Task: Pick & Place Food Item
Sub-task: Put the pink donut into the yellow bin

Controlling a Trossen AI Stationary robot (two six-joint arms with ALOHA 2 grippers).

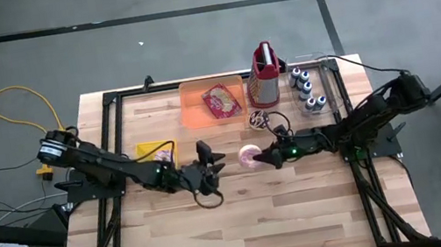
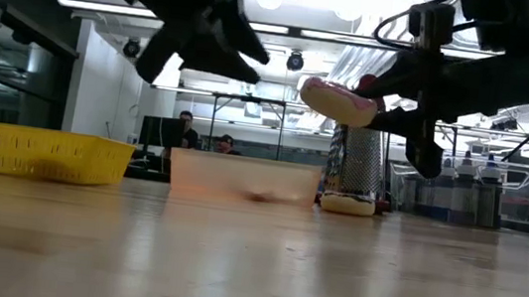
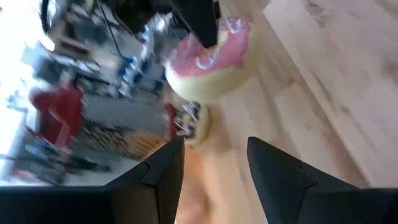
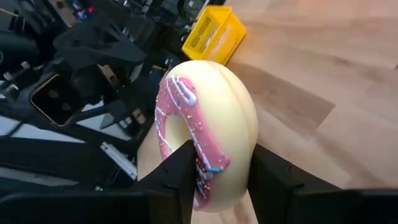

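A pink-iced donut (image 1: pixel 249 155) hangs in the air over the middle of the table, held in my right gripper (image 1: pixel 260 158), which reaches in from the table's right. It also shows in the low view (image 2: pixel 336 99) and the right wrist view (image 4: pixel 208 124). My left gripper (image 1: pixel 210 160) is open and empty just left of the donut, at about the same height, with its fingers (image 3: pixel 163 171) pointing at it. In the left wrist view the donut (image 3: pixel 208 59) is a short way ahead of them. My right gripper pinches the donut's ring at the side toward the table's right. One finger (image 4: pixel 180 171) lies on the pink iced face (image 4: pixel 186 134) and the other (image 4: pixel 273 180) on the plain underside. The fingers come in about level from the right. The donut is lifted clear, roughly flat, icing up.
An orange tray (image 1: pixel 194 110) with a food item stands at the far middle. A red-topped grater (image 1: pixel 264 77) and several bottles (image 1: pixel 306 89) stand to its right. A dark-iced donut (image 1: pixel 258 119) lies near the grater. A yellow basket (image 1: pixel 157 152) sits left of centre.
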